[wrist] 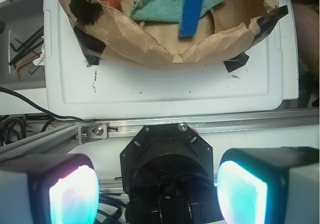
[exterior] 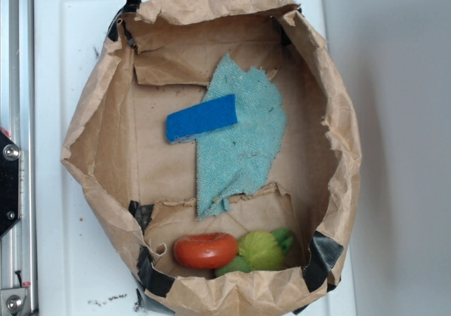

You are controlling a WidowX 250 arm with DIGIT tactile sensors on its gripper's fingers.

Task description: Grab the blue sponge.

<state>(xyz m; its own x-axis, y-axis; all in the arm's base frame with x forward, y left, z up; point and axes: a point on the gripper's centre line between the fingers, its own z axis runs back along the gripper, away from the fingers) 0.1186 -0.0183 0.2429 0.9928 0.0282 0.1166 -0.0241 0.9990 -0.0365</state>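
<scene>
- Blue sponge (exterior: 201,118): a deep blue foam bar. We find it lying flat inside the paper bag, its right end resting on the teal cloth and its left end on the bag's floor. In the wrist view (wrist: 191,13) it shows past the bag's near rim, untouched.
- Teal cloth (exterior: 242,140): pale, frayed at the edges, spread across the middle of the bag floor, much larger than the sponge.
- Paper bag (exterior: 91,111): brown, crumpled, rolled down into an open basin, patched with black tape at several corners.
- Red toy (exterior: 206,250) and green toy (exterior: 262,250): touching each other at the bag's lower edge, well apart from the sponge.
- White tray (exterior: 56,62): carries the bag; it sits on the table.
- Hand (wrist: 155,191): we see its two fingers set wide apart, glowing cyan pads facing inward, nothing between them. It hangs outside the bag, over the metal rail (wrist: 200,124), well apart from the sponge.
</scene>
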